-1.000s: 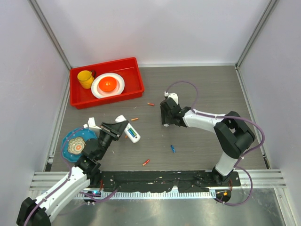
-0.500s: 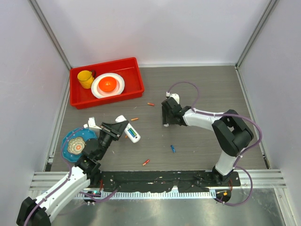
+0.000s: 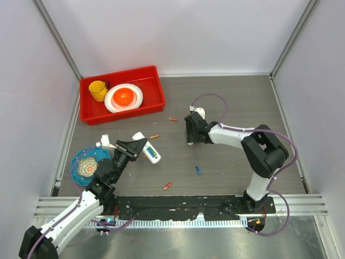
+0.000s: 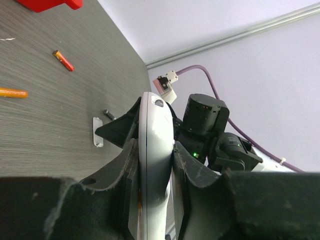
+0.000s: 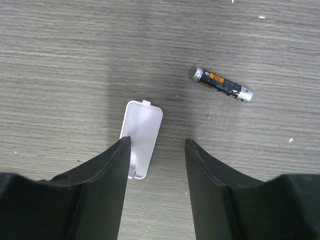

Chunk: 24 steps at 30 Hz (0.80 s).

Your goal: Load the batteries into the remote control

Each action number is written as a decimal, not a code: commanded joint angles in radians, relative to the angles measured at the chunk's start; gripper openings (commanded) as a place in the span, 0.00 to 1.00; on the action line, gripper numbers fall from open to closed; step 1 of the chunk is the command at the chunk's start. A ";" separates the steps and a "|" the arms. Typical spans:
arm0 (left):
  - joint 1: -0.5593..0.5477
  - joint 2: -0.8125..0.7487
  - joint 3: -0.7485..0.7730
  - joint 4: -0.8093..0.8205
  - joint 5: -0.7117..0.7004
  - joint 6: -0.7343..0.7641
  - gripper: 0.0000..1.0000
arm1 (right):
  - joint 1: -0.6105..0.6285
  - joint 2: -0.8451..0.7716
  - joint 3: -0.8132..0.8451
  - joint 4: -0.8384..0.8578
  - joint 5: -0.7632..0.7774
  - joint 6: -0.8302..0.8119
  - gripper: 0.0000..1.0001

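R gripper (image 5: 157, 143) jaws apart and empty, hovering over white cover (image 5: 141, 135). Dark battery (image 5: 222, 84) is just beside cover, beyond R finger, long axis slanting nearly along line from jaw to jaw. L gripper (image 3: 139, 145) clamped on remote control (image 3: 152, 155), well apart from cover. Only wrist views show this battery.

The white remote control (image 3: 152, 154) was held flat above the tabletop's (image 3: 237, 102) near-left part. Thin batteries lay flat and well apart around mid-tabletop: a red battery (image 3: 172, 119), an orange battery (image 3: 154, 136), a blue battery (image 3: 198, 170), a red-orange battery (image 3: 167, 186) and a dark battery (image 5: 222, 84).
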 commanded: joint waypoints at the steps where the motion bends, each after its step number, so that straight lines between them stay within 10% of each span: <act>1: 0.005 -0.013 -0.036 0.066 0.007 0.001 0.00 | -0.004 0.044 0.027 -0.030 0.000 0.000 0.52; 24: 0.005 -0.036 -0.061 0.057 0.005 -0.011 0.00 | 0.013 0.123 0.087 -0.108 0.008 -0.011 0.38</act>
